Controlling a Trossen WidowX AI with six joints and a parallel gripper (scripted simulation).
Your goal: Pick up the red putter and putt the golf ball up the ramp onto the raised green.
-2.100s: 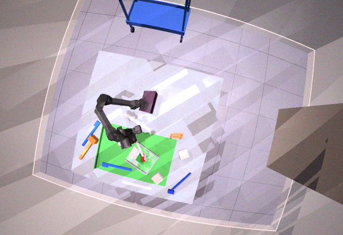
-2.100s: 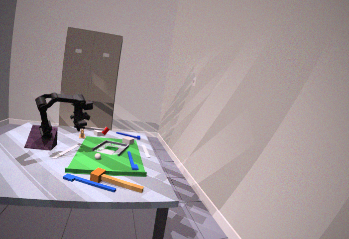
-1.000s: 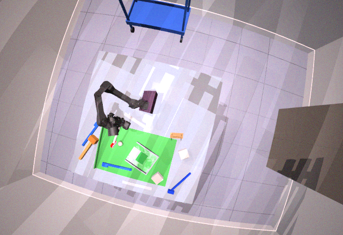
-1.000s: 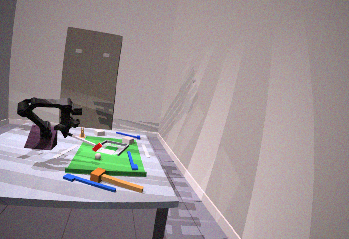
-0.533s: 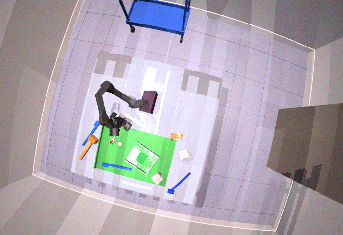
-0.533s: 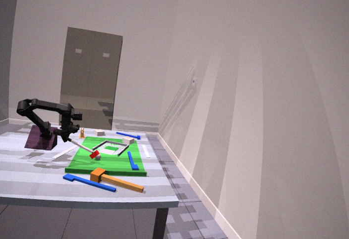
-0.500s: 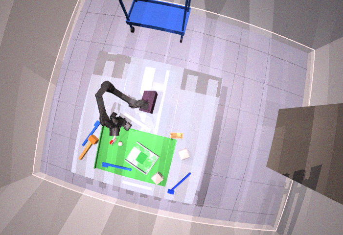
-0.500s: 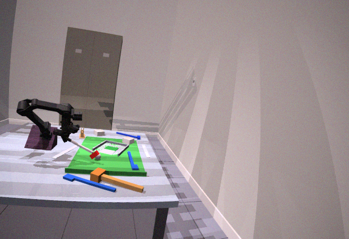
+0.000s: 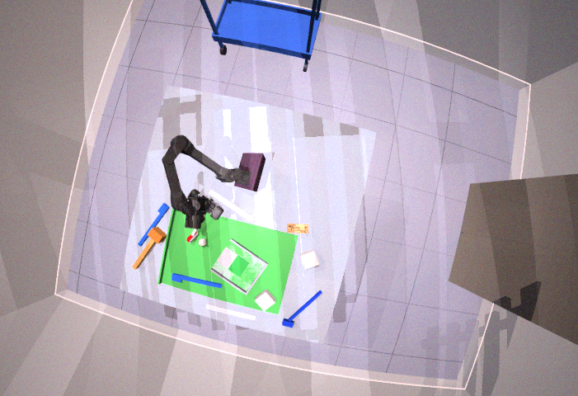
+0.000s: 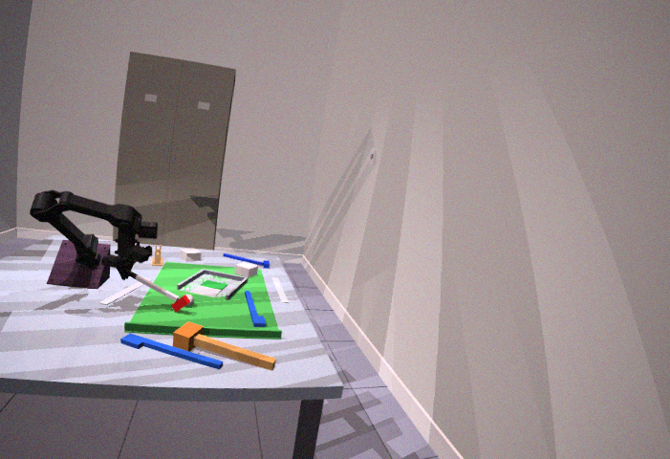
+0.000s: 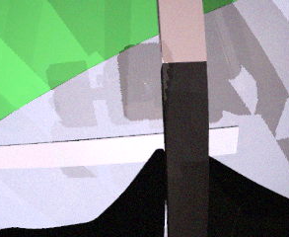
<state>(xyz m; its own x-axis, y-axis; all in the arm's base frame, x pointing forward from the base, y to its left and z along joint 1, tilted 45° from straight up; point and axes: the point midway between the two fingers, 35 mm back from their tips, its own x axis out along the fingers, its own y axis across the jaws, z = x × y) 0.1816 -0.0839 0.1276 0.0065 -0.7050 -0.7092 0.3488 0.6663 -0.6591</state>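
Note:
My gripper is shut on the dark grip of the red putter. Its pale shaft slants down to the red head, low over the green mat. The golf ball rests on the mat close beside the head, between it and the ramp; the head partly hides it in the exterior view. Whether they touch is unclear. The raised green is a green square amid the pale ramp, with grey rails around it. Head and ball are outside the wrist view.
A blue club lies on the mat and a white block stands at its corner. An orange mallet and another blue club lie beyond the mat's dark end edge.

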